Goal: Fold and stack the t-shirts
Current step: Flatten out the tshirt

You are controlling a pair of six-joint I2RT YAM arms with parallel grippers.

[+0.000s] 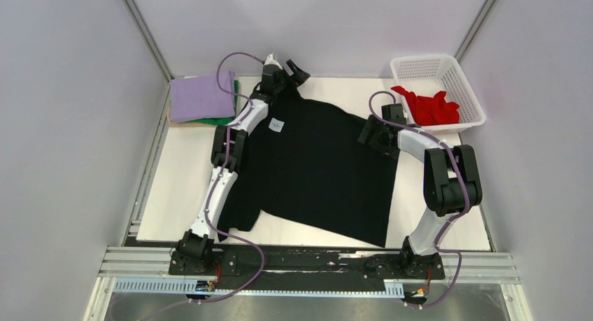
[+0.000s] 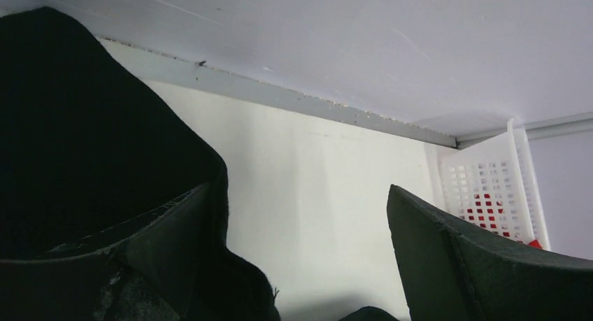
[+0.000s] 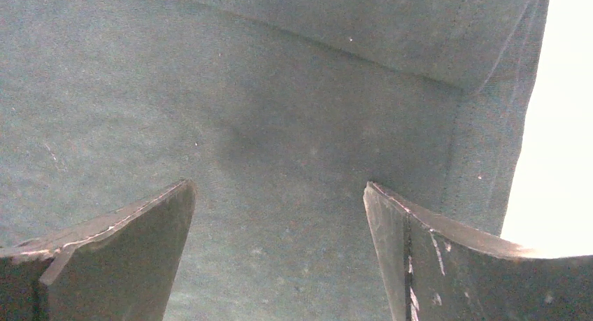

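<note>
Green tee point(image 1: 224, 119) mostly buried under lilac tee point(image 1: 201, 96), only an edge showing. Left arm point(image 1: 224, 184) covers part of black tee point(image 1: 322, 174), near-left sleeve side. Neck label point(image 1: 276, 126) too small to read. Left wrist cam: basket point(image 2: 521, 188) cut off at right edge, red tee point(image 2: 484, 210) just bits thru lattice.

Table point(image 1: 175, 195): black tee point(image 1: 322, 174), stack point(image 1: 199, 97), basket point(image 1: 428, 67)
</note>
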